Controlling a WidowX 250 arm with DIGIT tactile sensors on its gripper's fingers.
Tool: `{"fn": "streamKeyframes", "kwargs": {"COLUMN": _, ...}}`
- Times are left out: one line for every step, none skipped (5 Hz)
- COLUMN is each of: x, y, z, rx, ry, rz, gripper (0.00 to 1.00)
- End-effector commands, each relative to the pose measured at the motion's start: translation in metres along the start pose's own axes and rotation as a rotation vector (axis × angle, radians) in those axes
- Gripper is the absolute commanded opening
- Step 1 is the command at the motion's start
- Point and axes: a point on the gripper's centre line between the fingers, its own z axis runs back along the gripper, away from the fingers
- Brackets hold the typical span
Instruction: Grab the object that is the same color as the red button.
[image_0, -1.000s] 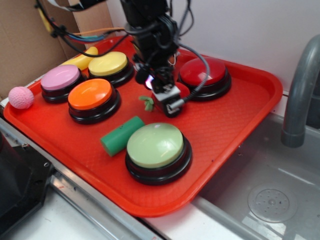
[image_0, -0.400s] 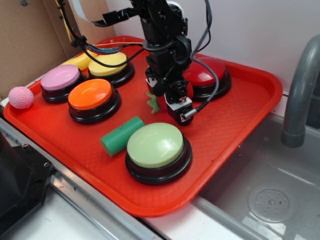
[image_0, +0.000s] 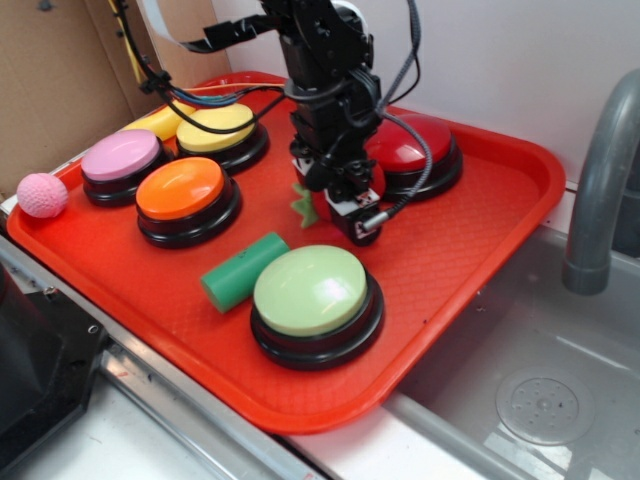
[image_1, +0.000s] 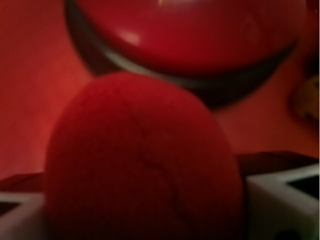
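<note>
Fingers (image_0: 335, 200) grip the red plush fruit (image_1: 142, 165) between them, as you see in the wrist view, just beside the red button (image_0: 412, 145) on the tray (image_0: 480, 240).

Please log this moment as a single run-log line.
gripper: around red plush fruit, closure unclear | fruit: beside red button | surface: red tray
</note>
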Motion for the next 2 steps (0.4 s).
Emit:
{"fn": "streamKeyframes", "kwargs": {"x": -0.024, "y": 0.03, "z": 0.075, "rx": 0.008, "ry": -0.031, "rz": 0.161, "gripper": 0.03}}
{"fn": "streamKeyframes", "kwargs": {"x": -0.048, "y": 0.042, "z": 0.088, "rx": -0.031, "ry": 0.013, "rz": 0.221, "gripper": 0.03}}
